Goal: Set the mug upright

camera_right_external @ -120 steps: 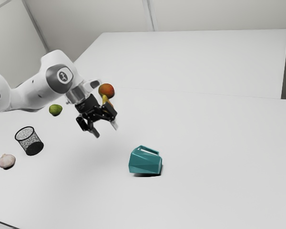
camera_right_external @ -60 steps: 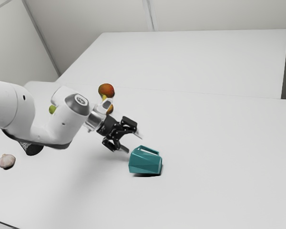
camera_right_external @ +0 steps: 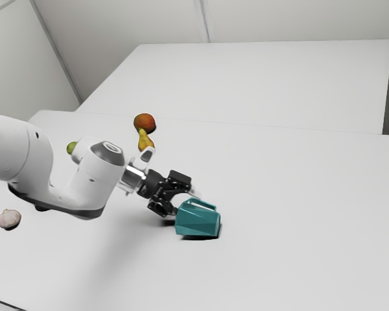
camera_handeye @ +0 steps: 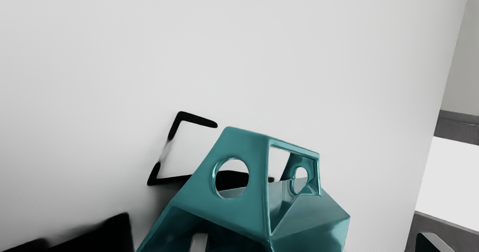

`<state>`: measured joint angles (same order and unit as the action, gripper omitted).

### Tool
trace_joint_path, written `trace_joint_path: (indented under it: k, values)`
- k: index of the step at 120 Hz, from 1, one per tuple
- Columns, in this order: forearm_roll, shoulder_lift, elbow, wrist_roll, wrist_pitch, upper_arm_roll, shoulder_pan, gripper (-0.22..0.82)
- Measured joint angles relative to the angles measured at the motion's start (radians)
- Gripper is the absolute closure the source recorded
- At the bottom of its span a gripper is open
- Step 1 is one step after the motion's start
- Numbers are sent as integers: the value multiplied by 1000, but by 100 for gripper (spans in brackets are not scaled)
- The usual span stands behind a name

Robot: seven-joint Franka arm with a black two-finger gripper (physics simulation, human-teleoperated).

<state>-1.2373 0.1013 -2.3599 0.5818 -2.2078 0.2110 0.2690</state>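
Observation:
The teal mug (camera_right_external: 198, 220) lies on its side on the white table (camera_right_external: 298, 194), its handle up and its mouth toward the gripper. My gripper (camera_right_external: 184, 202) is right at the mug's mouth end, low over the table. In the wrist view the gripper (camera_handeye: 314, 243) stands open, its fingers wide apart. One fingertip (camera_handeye: 199, 243) overlaps the dark mouth of the mug (camera_handeye: 310, 222); the other is off past the far side of the body. Whether the first one touches the mug, I cannot tell.
Toward the back are an orange-red fruit (camera_right_external: 144, 122) and a yellow pear (camera_right_external: 145, 141). A green fruit (camera_right_external: 71, 148) is partly behind the arm. A garlic bulb (camera_right_external: 9, 219) sits at the exterior view's left; the arm covers most of a black mesh cup (camera_right_external: 43, 208).
My gripper has come down and toward the exterior view's right, from well away from the mug to its mouth end. The arm now covers most of the mesh cup. The mug has not moved.

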Motion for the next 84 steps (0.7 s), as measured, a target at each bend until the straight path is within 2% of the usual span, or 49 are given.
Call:
trace_joint_path:
  k: [60,84]
  values:
    - [-124,2,-34,154,59,-10,11,0]
    - [-136,-9,-39,191,64,-22,17,11]
